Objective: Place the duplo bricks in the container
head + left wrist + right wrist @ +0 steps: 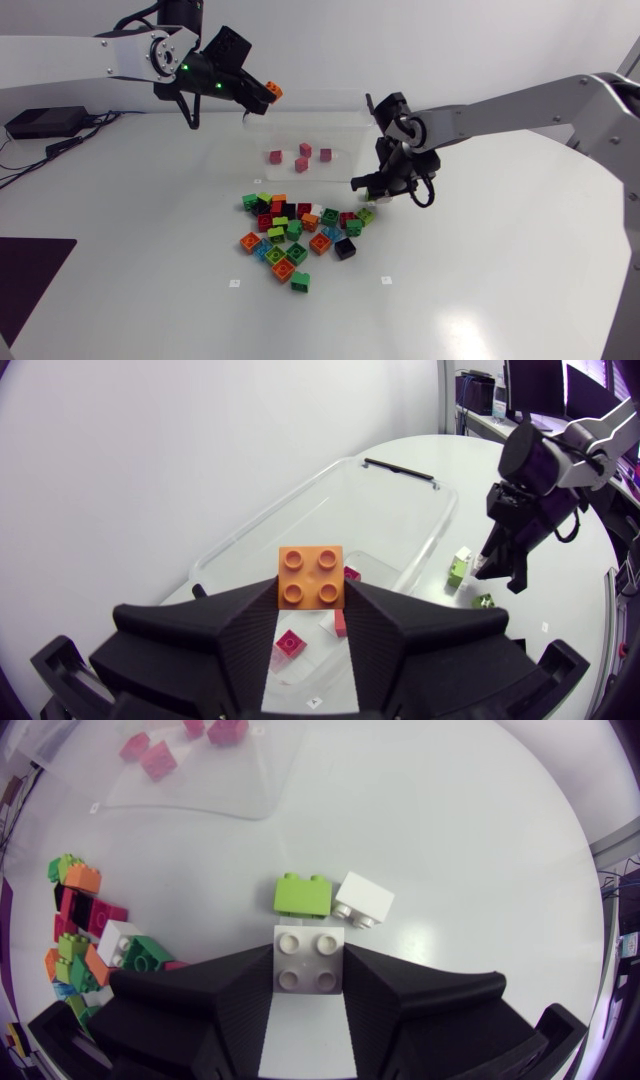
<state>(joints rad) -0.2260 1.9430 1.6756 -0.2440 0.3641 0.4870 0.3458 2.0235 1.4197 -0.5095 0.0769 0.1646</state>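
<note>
showing clear container (300, 110) with four pink bricks (302, 163); left gripper (311, 595) clamps orange brick (311, 576) near its rim, right gripper (309, 970) clamps white brick (309, 958) beside pile (300, 235) on white table (480, 260).

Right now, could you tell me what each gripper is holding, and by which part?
Left gripper pinches an orange brick by its opposite side faces; right gripper pinches a white brick likewise.

White table (150, 260): 1 clear container (300, 106), loose duplo bricks (300, 235) beside.
</note>
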